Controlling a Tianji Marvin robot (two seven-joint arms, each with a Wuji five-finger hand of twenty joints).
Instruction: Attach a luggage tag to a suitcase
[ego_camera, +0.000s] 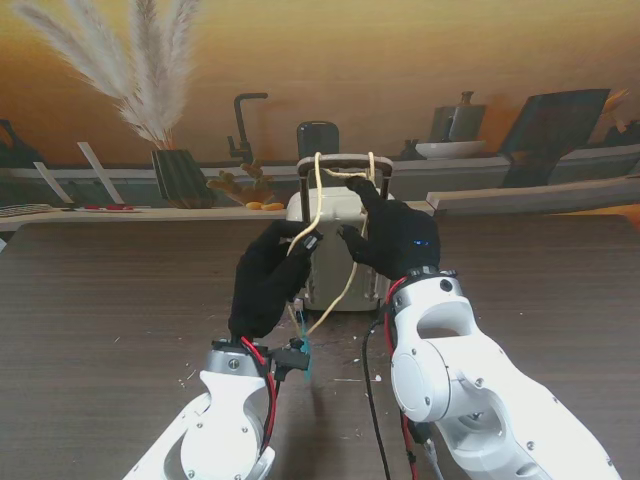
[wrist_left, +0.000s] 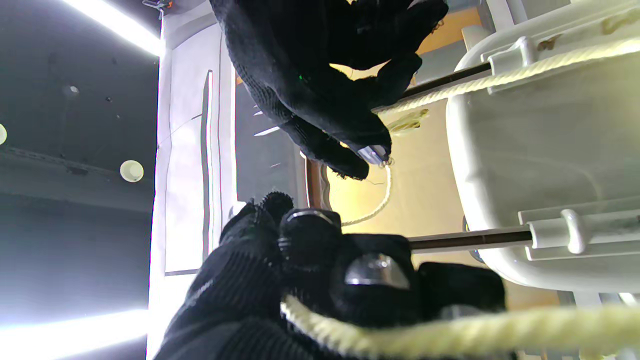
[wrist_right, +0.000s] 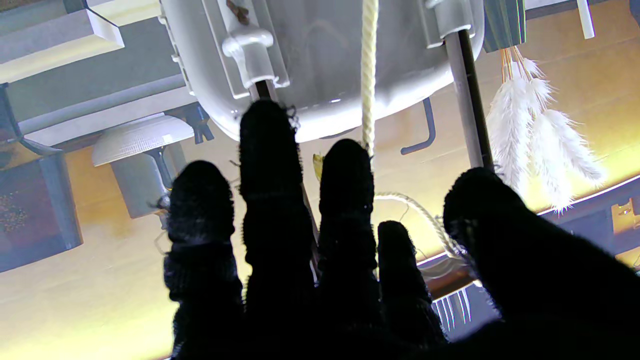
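A small white suitcase (ego_camera: 330, 210) stands upright at the middle of the table, its pull-out handle (ego_camera: 345, 160) raised on two dark rods. A cream cord (ego_camera: 318, 190) is draped over the handle bar, and both strands hang down the side facing me. My left hand (ego_camera: 265, 285), in a black glove, is curled on one strand (wrist_left: 450, 335) just in front of the case (wrist_left: 525, 150). My right hand (ego_camera: 398, 238) reaches up by the handle and is part open around the other strand (wrist_right: 369, 75), not pinching it. I can make out a small teal tag low on the cord.
Behind the suitcase, a back ledge carries a dark vase (ego_camera: 180, 175) with pampas grass, a black faucet (ego_camera: 245, 125) and a white bowl (ego_camera: 450, 148). A black cable (ego_camera: 368, 380) lies on the dark wooden table (ego_camera: 120, 300) between my arms. Small crumbs are scattered near it.
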